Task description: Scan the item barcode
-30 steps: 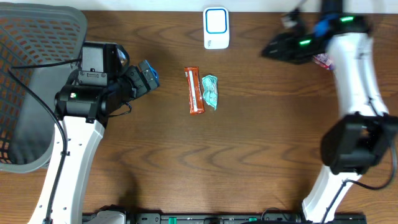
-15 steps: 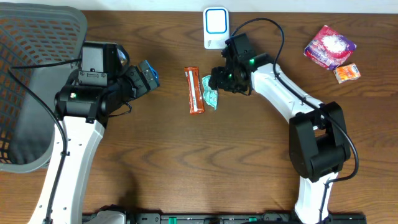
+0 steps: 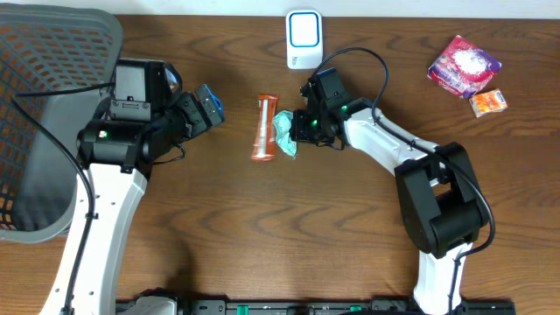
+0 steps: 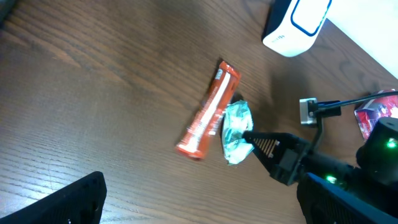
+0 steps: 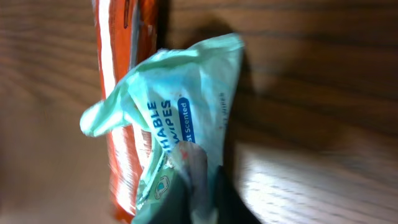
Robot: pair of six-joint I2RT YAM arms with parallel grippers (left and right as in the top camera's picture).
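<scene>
The wipes packet [image 4: 235, 132] is gripped tight by the right pincer [image 4: 254, 139]. Next, it probably must be lifted and shown to the scanner [image 3: 304, 39].

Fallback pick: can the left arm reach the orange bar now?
Probably yes: bare table between the open left tool and the orange bar; the right tool, shut on the wipes packet, crowds only its far side.

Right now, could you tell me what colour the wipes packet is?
The packet is mint green with blue lettering; right wrist view shows it best.
</scene>
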